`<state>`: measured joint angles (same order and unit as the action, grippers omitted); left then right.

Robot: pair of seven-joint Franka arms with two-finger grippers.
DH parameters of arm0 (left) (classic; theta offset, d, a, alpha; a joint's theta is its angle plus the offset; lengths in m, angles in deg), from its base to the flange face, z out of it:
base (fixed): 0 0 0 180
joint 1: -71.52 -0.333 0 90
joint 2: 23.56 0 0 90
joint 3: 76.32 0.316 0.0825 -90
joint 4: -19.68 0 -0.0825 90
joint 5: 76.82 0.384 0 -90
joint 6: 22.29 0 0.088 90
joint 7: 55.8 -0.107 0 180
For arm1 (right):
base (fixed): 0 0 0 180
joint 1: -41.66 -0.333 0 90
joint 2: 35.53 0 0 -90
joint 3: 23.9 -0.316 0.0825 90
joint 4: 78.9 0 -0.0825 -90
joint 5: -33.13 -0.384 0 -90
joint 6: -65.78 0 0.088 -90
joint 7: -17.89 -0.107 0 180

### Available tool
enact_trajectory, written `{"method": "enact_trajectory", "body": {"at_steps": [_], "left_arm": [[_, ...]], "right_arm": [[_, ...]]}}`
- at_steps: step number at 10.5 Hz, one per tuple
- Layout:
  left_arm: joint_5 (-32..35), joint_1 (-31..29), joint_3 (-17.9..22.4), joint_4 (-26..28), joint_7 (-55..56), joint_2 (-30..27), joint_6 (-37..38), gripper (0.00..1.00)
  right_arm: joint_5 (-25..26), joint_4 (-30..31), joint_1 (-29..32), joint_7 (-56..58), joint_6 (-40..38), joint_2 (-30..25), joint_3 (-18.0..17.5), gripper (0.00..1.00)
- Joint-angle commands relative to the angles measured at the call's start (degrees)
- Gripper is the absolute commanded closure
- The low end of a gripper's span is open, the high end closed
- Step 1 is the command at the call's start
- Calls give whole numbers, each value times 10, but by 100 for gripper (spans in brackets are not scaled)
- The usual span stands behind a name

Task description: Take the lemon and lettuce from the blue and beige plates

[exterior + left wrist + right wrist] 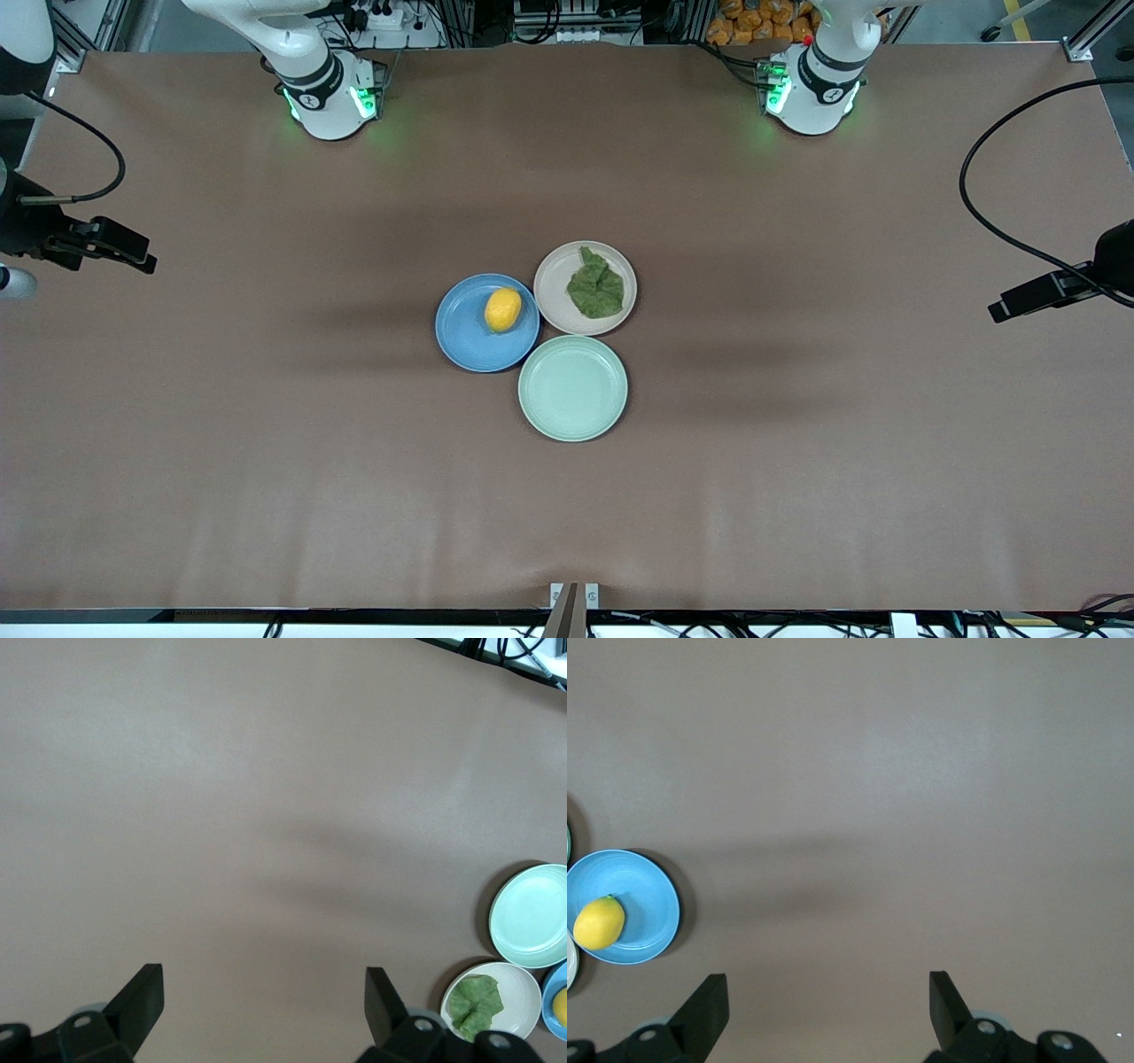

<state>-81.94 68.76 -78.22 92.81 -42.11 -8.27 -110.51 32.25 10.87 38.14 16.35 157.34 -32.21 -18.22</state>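
Observation:
The lemon (503, 309) lies on the blue plate (461, 341) at mid-table. The lettuce (595, 285) lies flat on the beige plate (556, 283), which touches the blue plate on the side toward the left arm's end. My left gripper (263, 1001) is open and empty, held high over bare table at the left arm's end (1032, 297). Its view shows the lettuce (476, 1003) and beige plate (523, 997) off to one side. My right gripper (827, 1003) is open and empty, high over the right arm's end (111, 241). Its view shows the lemon (599, 922) on the blue plate (647, 895).
An empty mint-green plate (572, 388) sits against the other two, nearer to the front camera; it also shows in the left wrist view (532, 914). The brown table (266, 443) lies bare all round the plates. Black cables hang by both table ends.

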Motion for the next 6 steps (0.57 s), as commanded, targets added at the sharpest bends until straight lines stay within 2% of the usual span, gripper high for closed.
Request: {"method": "enact_trajectory", "body": {"at_steps": [1,6], "left_arm": [[13,0,1,2,-15,-4,-5,0],[13,0,1,2,-49,-3,-5,0]], "right_arm": [[-1,10,-3,5,1,-5,2,0],[-1,11,-3,5,3,-5,1,0]]}}
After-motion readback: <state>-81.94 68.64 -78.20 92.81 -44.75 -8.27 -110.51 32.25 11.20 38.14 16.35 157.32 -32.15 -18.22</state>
